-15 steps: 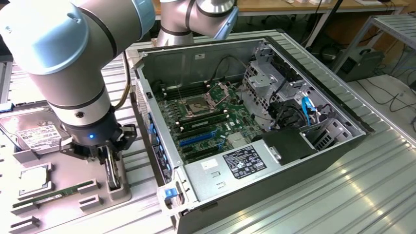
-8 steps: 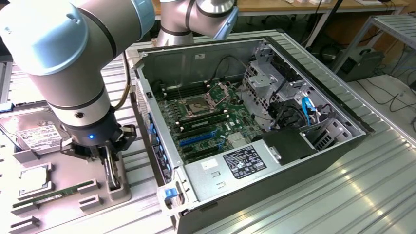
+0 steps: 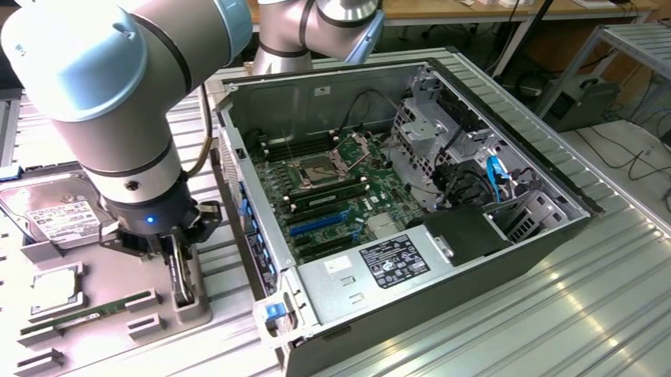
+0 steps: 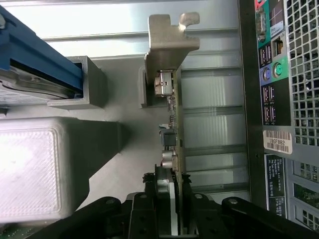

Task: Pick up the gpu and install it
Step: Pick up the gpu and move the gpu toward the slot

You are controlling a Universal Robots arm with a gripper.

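The gpu [image 4: 174, 124] stands on edge in a slot of the grey parts tray [image 4: 124, 164], its silver bracket [image 4: 167, 45] at one end. My gripper [image 4: 167, 181] is shut on it, one black finger pressed against each face of the board. In the exterior view the gripper [image 3: 178, 263] reaches straight down over the tray [image 3: 194, 310] at the exterior view's left, with the thin dark gpu [image 3: 185, 287] between its fingers. The open computer case [image 3: 545, 177] lies to the exterior view's right, with blue expansion slots [image 3: 314, 225] on its motherboard.
On the tray lie a silver hard drive [image 3: 53, 212], a square chip [image 3: 53, 287] and a green memory stick [image 3: 89, 314]. The case's rear port panel [image 4: 279, 99] is close beside the card. A raised grey holder block [image 4: 45, 169] flanks the gripper. Ribbed metal tabletop [image 3: 545, 314] surrounds everything.
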